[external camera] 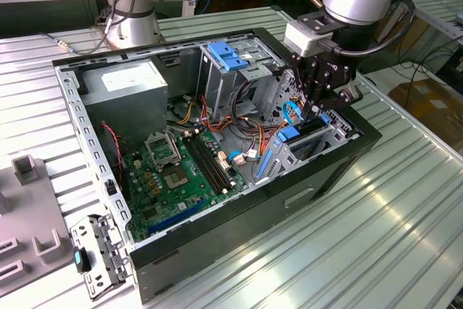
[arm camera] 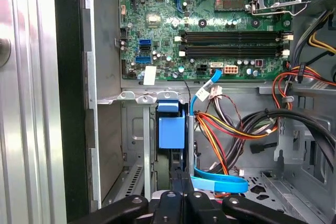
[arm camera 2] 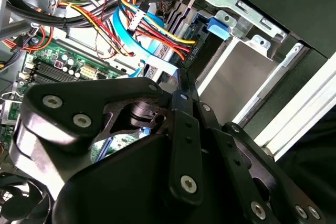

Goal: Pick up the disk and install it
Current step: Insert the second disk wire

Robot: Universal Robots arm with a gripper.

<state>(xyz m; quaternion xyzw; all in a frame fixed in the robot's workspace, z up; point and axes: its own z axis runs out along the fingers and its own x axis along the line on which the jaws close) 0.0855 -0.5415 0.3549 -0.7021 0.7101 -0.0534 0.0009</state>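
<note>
At the front end of the open computer case (external camera: 217, 231), along its wall nearest the exterior view's right, the end effector (external camera: 312, 106) is lowered into the drive cage (external camera: 334, 129). It is closed, but whether on anything cannot be told. The disk (arm camera: 171, 132) is seen standing on edge in the cage, directly below the end effector; only a blue side rail and a thin dark edge are made out, and its label is hidden.

Little free room is left there: sheet-metal cage walls stand close on either side, and a bundle of coloured cables (arm camera: 226, 129) hangs just beside the bay. The motherboard (external camera: 173, 171) lies uncovered on the case floor. Open ribbed bench (external camera: 376, 236) is seen beyond the case towards the exterior view's right, cut off at the edge.
</note>
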